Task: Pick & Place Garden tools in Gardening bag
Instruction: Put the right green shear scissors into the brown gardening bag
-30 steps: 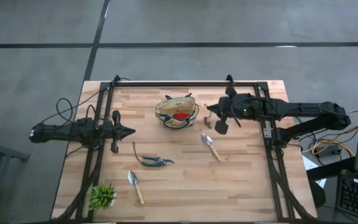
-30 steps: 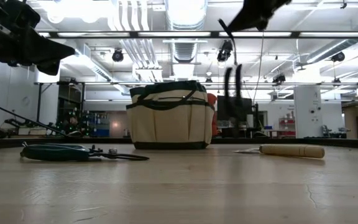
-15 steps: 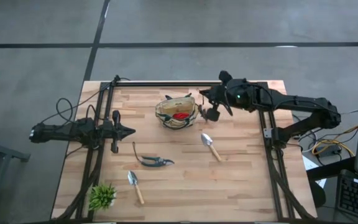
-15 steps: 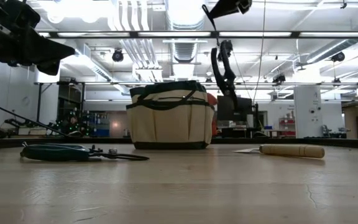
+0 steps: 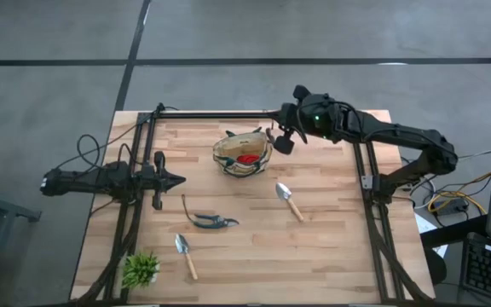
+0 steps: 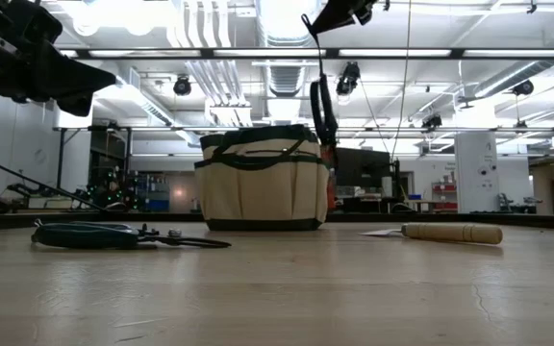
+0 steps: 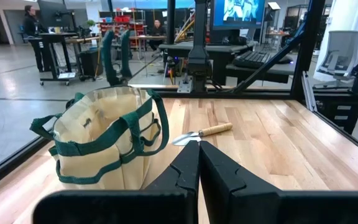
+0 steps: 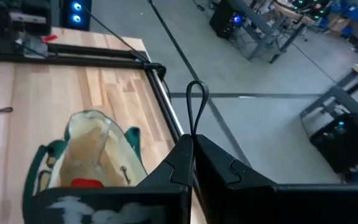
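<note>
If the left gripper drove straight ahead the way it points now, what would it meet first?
Probably the gardening bag: the left gripper, jaws shut, aims across the table toward its near side. It could instead slip past toward the trowel; depth is unclear.

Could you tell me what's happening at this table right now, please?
The right gripper is shut on a pair of pruning shears, hanging them beside the gardening bag, which already holds a red item. The left gripper waits shut at the table's left. Another pair of shears and two trowels lie on the table.
</note>
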`<act>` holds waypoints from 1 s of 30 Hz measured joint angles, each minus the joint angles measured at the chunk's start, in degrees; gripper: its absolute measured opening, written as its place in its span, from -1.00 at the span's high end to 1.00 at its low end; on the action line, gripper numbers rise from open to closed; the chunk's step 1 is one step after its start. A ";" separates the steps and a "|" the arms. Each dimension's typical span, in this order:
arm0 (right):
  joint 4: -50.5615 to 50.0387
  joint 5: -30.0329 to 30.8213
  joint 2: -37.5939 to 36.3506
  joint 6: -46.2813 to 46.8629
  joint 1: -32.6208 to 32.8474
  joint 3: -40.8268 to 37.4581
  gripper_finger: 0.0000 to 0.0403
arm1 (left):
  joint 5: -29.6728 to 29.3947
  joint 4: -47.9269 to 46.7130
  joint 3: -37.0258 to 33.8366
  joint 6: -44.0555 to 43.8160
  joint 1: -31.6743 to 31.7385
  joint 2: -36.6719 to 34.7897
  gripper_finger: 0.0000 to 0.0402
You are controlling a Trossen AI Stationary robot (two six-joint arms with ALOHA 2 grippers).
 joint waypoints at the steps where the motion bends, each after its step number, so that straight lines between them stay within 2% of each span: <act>1: 0.03 -0.43 0.30 0.00 -0.20 0.55 0.96 | 0.00 0.00 -0.02 0.00 -0.01 -0.01 0.93; 11: 0.96 -3.47 1.43 0.48 -1.07 3.30 0.96 | 0.00 0.01 0.00 -0.02 0.00 0.00 0.93; 30: 2.80 -2.97 1.45 1.93 -2.05 -0.13 0.96 | 0.00 0.01 -0.01 0.00 0.00 0.00 0.93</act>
